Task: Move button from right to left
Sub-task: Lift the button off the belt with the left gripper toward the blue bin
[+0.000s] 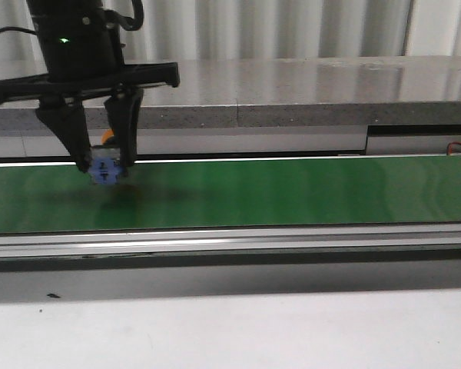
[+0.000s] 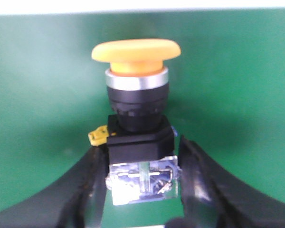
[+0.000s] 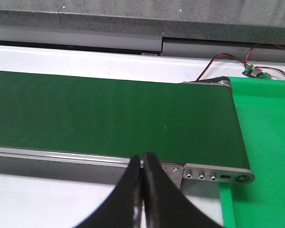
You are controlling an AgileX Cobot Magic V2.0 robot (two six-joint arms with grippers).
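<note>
**A:** Broadly, what surrounded the work, largest element first?

**B:** The green conveyor belt (image 1: 292, 192) ran across the whole front view, edged toward the camera by a metal side rail (image 1: 292, 240). Behind it stood a grey speckled ledge (image 1: 292, 92), and behind that a pale corrugated wall (image 1: 276, 27). A white tabletop (image 1: 230, 330) filled the foreground. In the right wrist view the belt ended at a roller bracket (image 3: 218, 175); a bright green mat (image 3: 266, 152) lay just beside that end, and red and black wires (image 3: 228, 59) led to a small circuit board (image 3: 253, 71) at the mat's far edge.

**A:** Did anything stand in the way?

**B:** Nothing lay on the belt near the button. The stretch of belt in the right wrist view was bare.

**A:** Where was the button?

**B:** The button (image 1: 106, 169) sat at the left end of the belt, low between the two black fingers of the left gripper (image 1: 105, 163). In the left wrist view the button (image 2: 138, 118) showed its yellow-orange cap farthest from the fingers, then a silver ring, a black collar and a clear contact block nearest the wrist.

**A:** And the fingers?

**B:** The left fingers (image 2: 199, 180) pinched the contact block from both sides, touching it. Whether the block rested on the belt could not be told. The right gripper (image 3: 143, 164) hung over the near rail with its fingers pressed together, holding nothing.
</note>
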